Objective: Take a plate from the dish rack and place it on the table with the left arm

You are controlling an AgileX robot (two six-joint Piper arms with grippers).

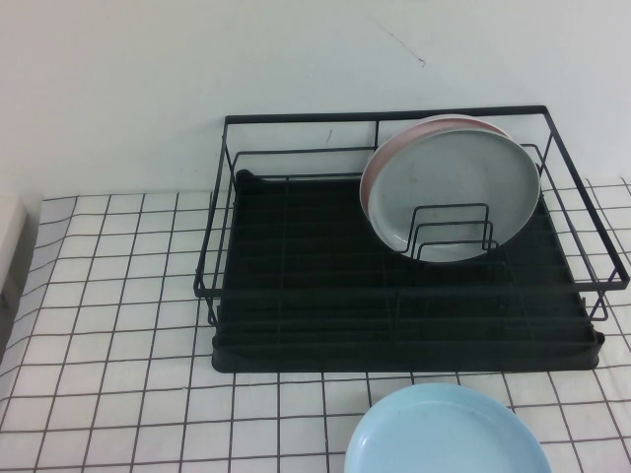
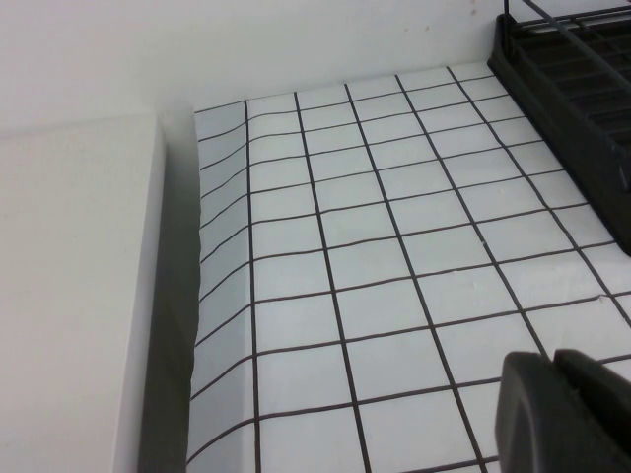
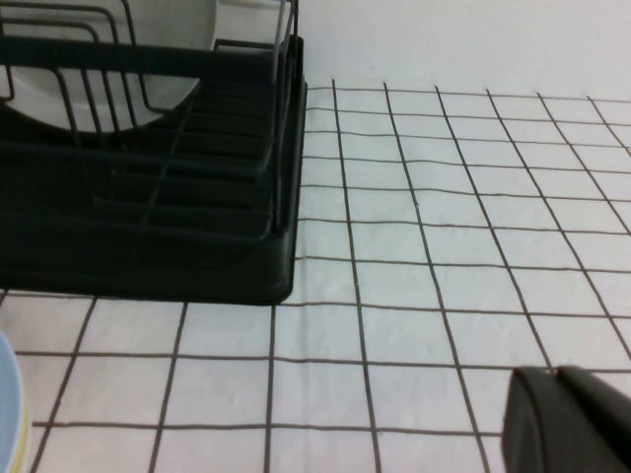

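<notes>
The light sky-blue plate (image 1: 449, 434) lies flat on the gridded table (image 1: 118, 325), just in front of the black wire dish rack (image 1: 394, 355). Its edge also shows in the right wrist view (image 3: 8, 404). Neither arm shows in the high view. My left gripper (image 2: 552, 360) is shut and empty, low over the cloth to the left of the rack (image 2: 572, 108). My right gripper (image 3: 555, 372) is shut and empty, over the cloth to the right of the rack (image 3: 148, 256).
A grey plate (image 1: 454, 187) stands upright in the rack's right back part, with a pink plate (image 1: 380, 163) close behind it. A white block (image 2: 69, 296) borders the table's left edge. A white wall rises behind the rack.
</notes>
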